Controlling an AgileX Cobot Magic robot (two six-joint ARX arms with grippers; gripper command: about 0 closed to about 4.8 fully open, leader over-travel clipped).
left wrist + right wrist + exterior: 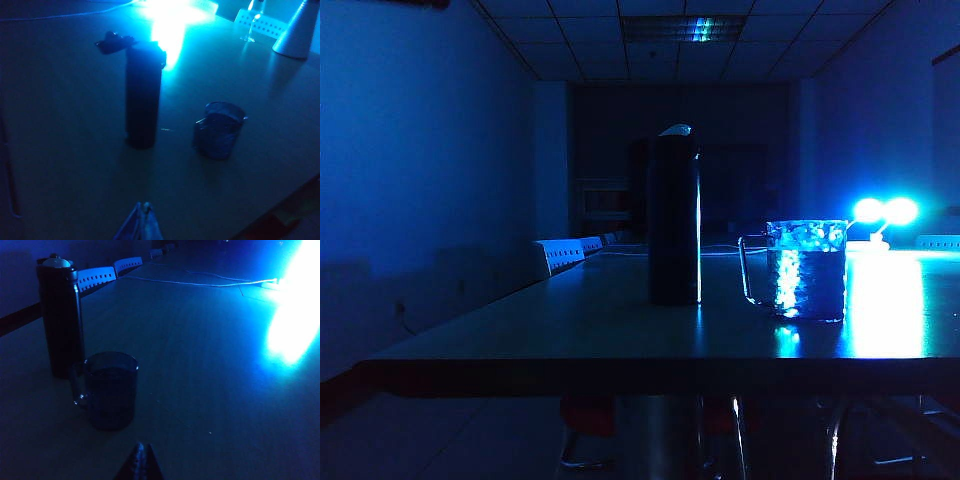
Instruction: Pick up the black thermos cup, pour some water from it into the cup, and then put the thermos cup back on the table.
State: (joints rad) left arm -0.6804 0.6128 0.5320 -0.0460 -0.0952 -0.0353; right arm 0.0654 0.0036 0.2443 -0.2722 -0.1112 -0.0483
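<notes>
No writing, label, brand, number or sign can be read anywhere in these dark, blue-lit pictures. The black thermos cup (674,220) at the centre of the exterior view has a plain wall, and the glass cup (806,269) to its right shows only glinting texture, no print.

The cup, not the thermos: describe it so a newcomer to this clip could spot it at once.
On the long table, near the front edge, two items stand apart from each other. The cup is the short clear glass mug with glinting walls and a thin looped handle, beside the far taller black thermos cup.
</notes>
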